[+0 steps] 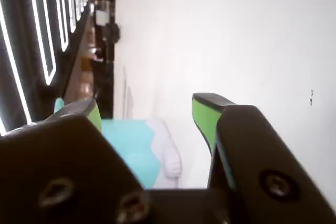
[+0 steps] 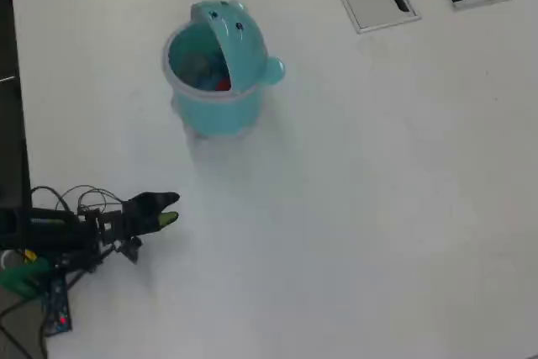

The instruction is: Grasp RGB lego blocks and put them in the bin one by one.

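Wrist view: the gripper [image 1: 152,111] stands open and empty, its green-padded jaws spread apart at lower frame, the teal bin [image 1: 131,148] between them. Overhead view: the bin [image 2: 220,115] stands upright at upper left on the white table [image 2: 378,191], flap toward the right, a red block [image 2: 223,84] inside; the gripper [image 2: 171,208] at lower left points right.

The overhead view looks down at a slant from high above the white table [image 2: 361,191], with the arm at lower left and the bin [image 2: 217,73] at upper centre. The wrist view sits close behind the gripper [image 1: 149,116], facing forward low across the table; both views share the bin [image 1: 131,145].
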`<state>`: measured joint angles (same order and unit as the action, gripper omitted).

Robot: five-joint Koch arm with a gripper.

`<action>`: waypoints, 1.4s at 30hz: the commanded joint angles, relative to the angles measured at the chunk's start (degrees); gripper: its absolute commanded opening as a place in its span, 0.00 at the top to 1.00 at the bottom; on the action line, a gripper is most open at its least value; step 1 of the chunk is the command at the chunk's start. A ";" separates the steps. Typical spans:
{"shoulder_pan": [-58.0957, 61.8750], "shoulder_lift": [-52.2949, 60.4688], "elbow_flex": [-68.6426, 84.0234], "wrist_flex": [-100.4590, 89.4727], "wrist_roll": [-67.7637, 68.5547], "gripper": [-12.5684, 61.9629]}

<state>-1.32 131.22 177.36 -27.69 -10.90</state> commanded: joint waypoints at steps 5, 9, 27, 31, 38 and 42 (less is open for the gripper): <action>2.37 3.87 4.22 1.49 5.98 0.39; 2.55 3.69 4.22 5.98 6.68 0.37; 3.78 3.34 4.22 26.19 8.09 0.35; 3.78 3.34 4.22 27.60 10.55 0.37; 3.43 3.34 4.22 27.60 10.46 0.37; 3.43 3.34 4.22 27.60 10.46 0.37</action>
<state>2.11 131.22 177.36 -4.22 -0.79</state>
